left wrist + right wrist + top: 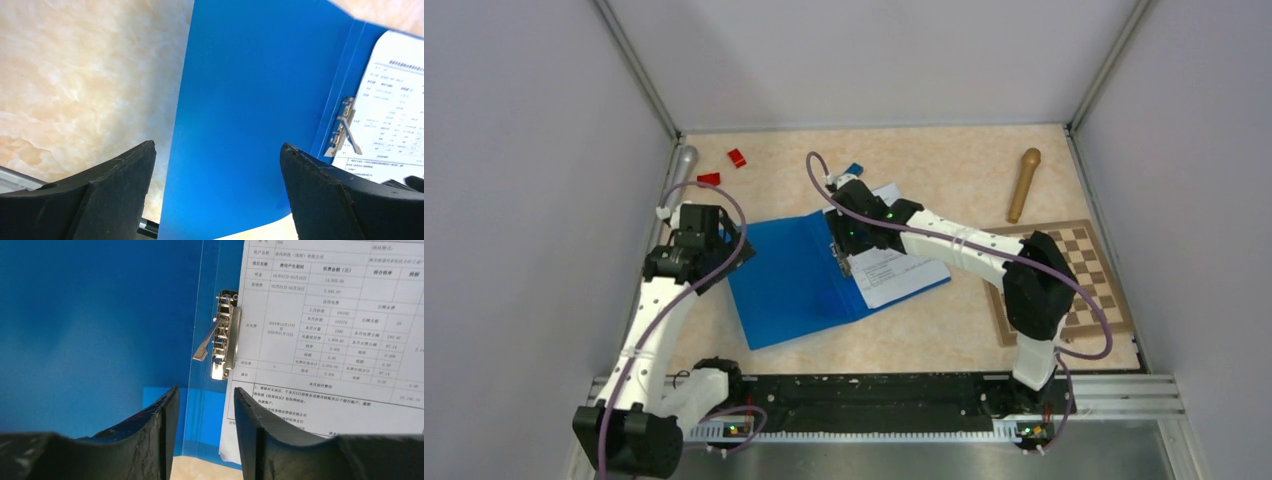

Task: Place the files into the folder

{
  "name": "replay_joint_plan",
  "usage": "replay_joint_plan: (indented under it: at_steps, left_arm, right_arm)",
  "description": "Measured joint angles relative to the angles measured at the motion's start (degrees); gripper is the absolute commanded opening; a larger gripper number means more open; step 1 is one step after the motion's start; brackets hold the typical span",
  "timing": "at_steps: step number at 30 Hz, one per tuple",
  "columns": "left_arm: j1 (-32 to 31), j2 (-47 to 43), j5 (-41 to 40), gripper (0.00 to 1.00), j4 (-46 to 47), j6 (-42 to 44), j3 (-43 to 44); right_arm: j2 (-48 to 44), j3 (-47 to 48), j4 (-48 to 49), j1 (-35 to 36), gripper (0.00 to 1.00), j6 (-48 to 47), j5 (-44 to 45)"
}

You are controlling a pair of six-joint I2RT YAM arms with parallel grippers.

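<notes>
Lying open, one folder [789, 280] holds files [896, 272] — one sheet showing — left tool [217, 146] spread, right tool [205, 390] half-spread, empty.

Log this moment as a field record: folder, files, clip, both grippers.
folder: open on the table, inside up
files: lying on its right half, left edge at the clip
clip: metal, by the spine, lever angled away from its body
left gripper: open wide over the left cover, empty
right gripper: jaws a little apart, near the clip, holding nothing
</notes>
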Motion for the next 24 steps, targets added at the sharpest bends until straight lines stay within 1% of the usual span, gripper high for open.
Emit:
replay_joint_plan:
  at_steps: [1,4,8,12,15,20,24]
  left_arm:
    - [0.15,-0.7,-1.14,0.99,-0.17,0.02,0.33]
    - [0.24,-3.06,-2.25,0.99,0.5,0.24,0.74]
    - [0.24,-3.02,1.05,0.99,3.8,0.66,0.74]
    - [0.24,0.59,7.17,0.99,9.14,0.66,-0.44]
    - [0.24,4.55,10.78,0.99,11.37,0.66,-2.01]
    - [0.24,9.55,14.21,0.99,14.21,0.61,-5.64]
    - [0.24,10.69,15.32,0.99,15.82,0.42,-7.85]
  right_arm:
    - [0.94,0.72,-0.48,0.0,0.36,-0.17,0.15]
    - [3.32,2.84,-2.05,0.0,0.35,-0.28,0.52]
    - [4.96,4.0,-2.69,0.22,0.35,-0.68,0.52]
    - [5.84,5.05,-3.89,0.74,0.35,-1.05,0.46]
    - [6.71,6.69,-4.22,1.05,0.35,-1.05,0.5]
    - [9.27,9.77,-4.44,1.14,0.35,-1.07,0.59]
    - [11.45,10.75,-5.14,1.14,0.33,-1.07,0.61]
